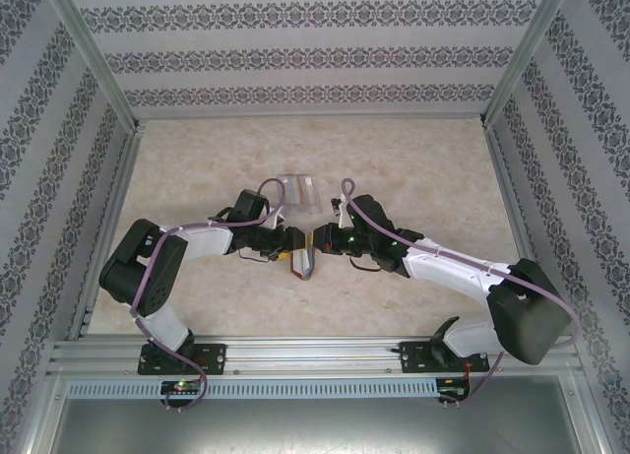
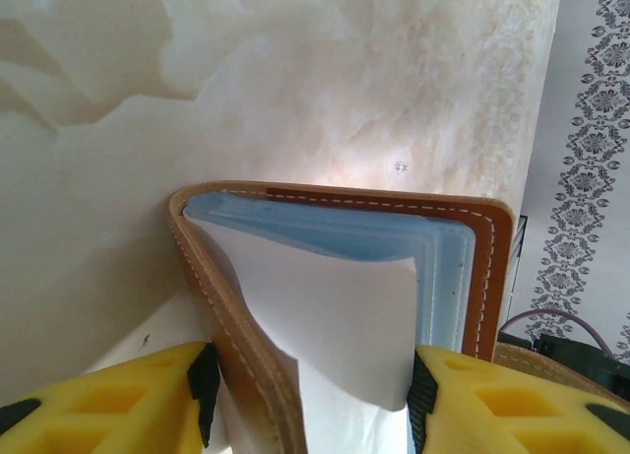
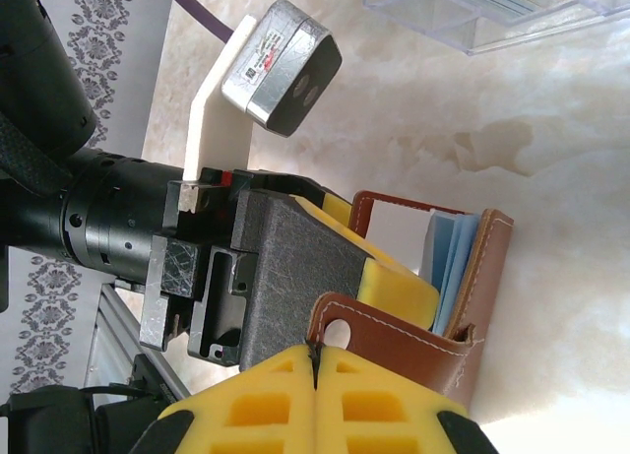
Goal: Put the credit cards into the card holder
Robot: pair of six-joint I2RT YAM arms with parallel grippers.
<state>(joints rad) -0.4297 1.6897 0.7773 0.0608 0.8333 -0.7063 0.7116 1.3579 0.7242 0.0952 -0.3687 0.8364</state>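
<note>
- A reddish-brown leather wallet [image 3: 487,277] with white stitching is seen opened like a book between the two claws. Pale blue leaves [image 2: 433,267] are fanned inside it; whether they are cards or sleeves cannot be told.
- The wallet's small tab [image 3: 340,328], pierced by a round hole, is pinched in the right claw [image 3: 315,380], whose yellow jaws are pressed fully together.
- The left claw [image 2: 313,400] is set against the wallet from the opposite side, jaws partway apart. One leather cover and a curved pale sheet [image 2: 335,316] are straddled between them; whether they are squeezed cannot be told.
- Bare marbled table [image 2: 295,80] is seen ahead of the left claw, and the table's edge and a patterned wall [image 2: 591,178] are seen to its right.
- A clear box [image 3: 472,21] is seen just beyond the right claw, apart from the wallet.
</note>
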